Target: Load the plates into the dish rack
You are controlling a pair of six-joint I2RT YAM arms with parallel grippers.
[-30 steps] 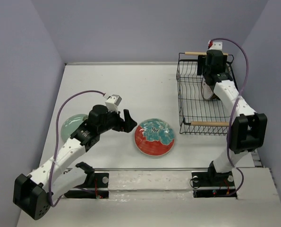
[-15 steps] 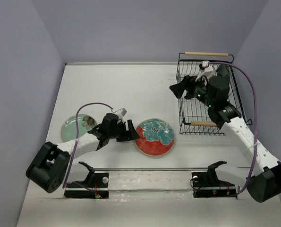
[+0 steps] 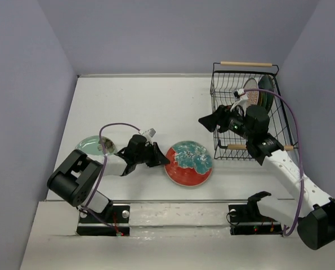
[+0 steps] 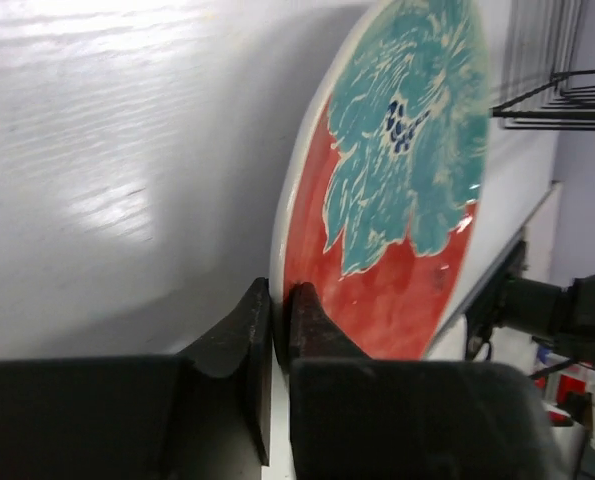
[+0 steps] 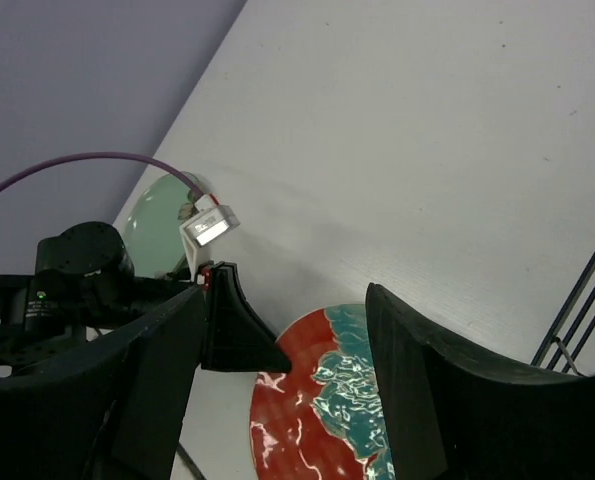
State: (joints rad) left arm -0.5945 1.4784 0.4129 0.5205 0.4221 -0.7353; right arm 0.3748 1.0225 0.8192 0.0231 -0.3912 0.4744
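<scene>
The large red plate with a teal centre [image 3: 188, 163] lies on the table in front of the arms. My left gripper [image 3: 160, 158] is shut on its left rim, one finger under and one over the edge [image 4: 280, 300]. In the left wrist view the red plate [image 4: 397, 200] fills the right side. A pale mint plate [image 3: 88, 145] lies at the left, partly behind the left arm. The black wire dish rack [image 3: 229, 132] stands at the right with plates upright at its back [image 3: 258, 94]. My right gripper [image 3: 212, 120] hangs open over the table, left of the rack, holding nothing.
The right wrist view looks down between open fingers [image 5: 289, 300] at the red plate [image 5: 317, 430], the left gripper's finger [image 5: 239, 325] and the mint plate [image 5: 157, 222]. Rack wires [image 5: 587, 300] show at its right edge. Purple walls close in the table.
The left gripper has dropped low and shut on the red plate's left rim, nudging the plate right. The right arm has come out of the rack and swung left over the table.
</scene>
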